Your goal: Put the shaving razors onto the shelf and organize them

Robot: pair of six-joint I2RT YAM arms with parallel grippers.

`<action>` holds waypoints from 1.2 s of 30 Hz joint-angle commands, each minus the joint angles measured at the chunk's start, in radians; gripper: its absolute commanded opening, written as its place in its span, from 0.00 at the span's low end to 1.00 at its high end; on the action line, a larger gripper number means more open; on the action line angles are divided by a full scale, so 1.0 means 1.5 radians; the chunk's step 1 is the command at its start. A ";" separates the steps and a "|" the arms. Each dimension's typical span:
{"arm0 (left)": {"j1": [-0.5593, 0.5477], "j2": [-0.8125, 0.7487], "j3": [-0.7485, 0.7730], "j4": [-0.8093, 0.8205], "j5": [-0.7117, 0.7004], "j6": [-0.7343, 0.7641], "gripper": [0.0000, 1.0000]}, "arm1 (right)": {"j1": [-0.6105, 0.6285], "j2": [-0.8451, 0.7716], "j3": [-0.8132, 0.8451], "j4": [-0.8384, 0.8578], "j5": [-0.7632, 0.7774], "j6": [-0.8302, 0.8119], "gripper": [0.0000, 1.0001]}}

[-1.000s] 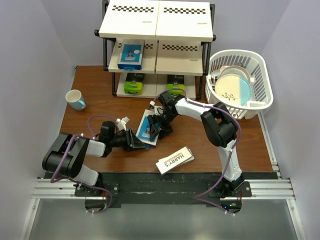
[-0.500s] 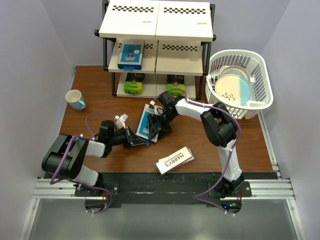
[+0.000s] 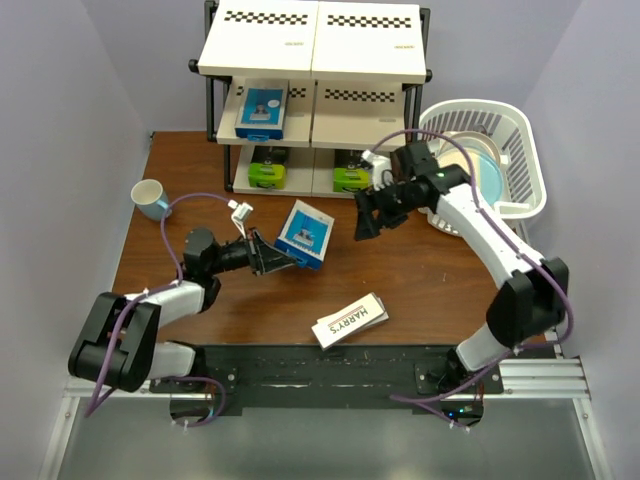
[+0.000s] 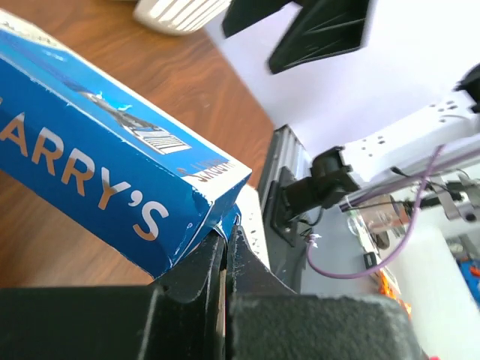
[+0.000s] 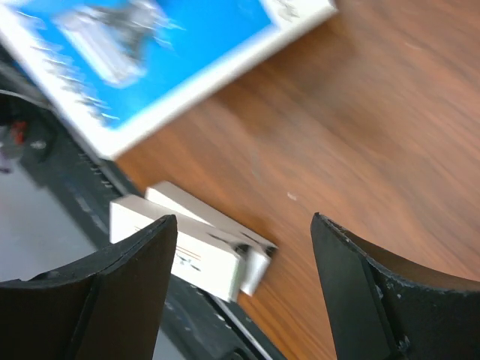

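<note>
My left gripper (image 3: 272, 259) is shut on the near edge of a blue-and-white razor box (image 3: 304, 234) and holds it tilted above the table, in front of the shelf (image 3: 310, 42). The left wrist view shows the jaws pinching the box's corner (image 4: 112, 172). My right gripper (image 3: 364, 217) is open and empty, in the air to the right of that box. Its wrist view (image 5: 241, 219) looks down on the blue box (image 5: 150, 52) and the white HARRY'S boxes (image 5: 191, 247). A second blue box (image 3: 262, 108) lies on the middle tier. Two black-and-green boxes (image 3: 268, 168) (image 3: 351, 172) stand on the bottom tier. The white HARRY'S boxes (image 3: 350, 320) lie near the front edge.
A white plastic basket (image 3: 520, 150) holding a white-and-blue plate (image 3: 467, 170) stands right of the shelf, close behind the right arm. A light blue mug (image 3: 150, 198) stands at the table's left.
My right gripper has let go of the blue box and swung up and right toward the basket. My left gripper has lifted the box off the table and carried it toward the shelf.
</note>
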 commanded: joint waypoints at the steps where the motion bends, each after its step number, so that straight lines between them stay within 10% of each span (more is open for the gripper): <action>1: -0.001 -0.031 0.076 0.131 0.042 -0.044 0.00 | -0.014 -0.069 -0.068 -0.027 0.061 -0.058 0.77; 36: -0.135 0.369 0.670 -0.027 -0.274 -0.115 0.00 | -0.137 -0.184 -0.145 -0.036 0.121 -0.097 0.79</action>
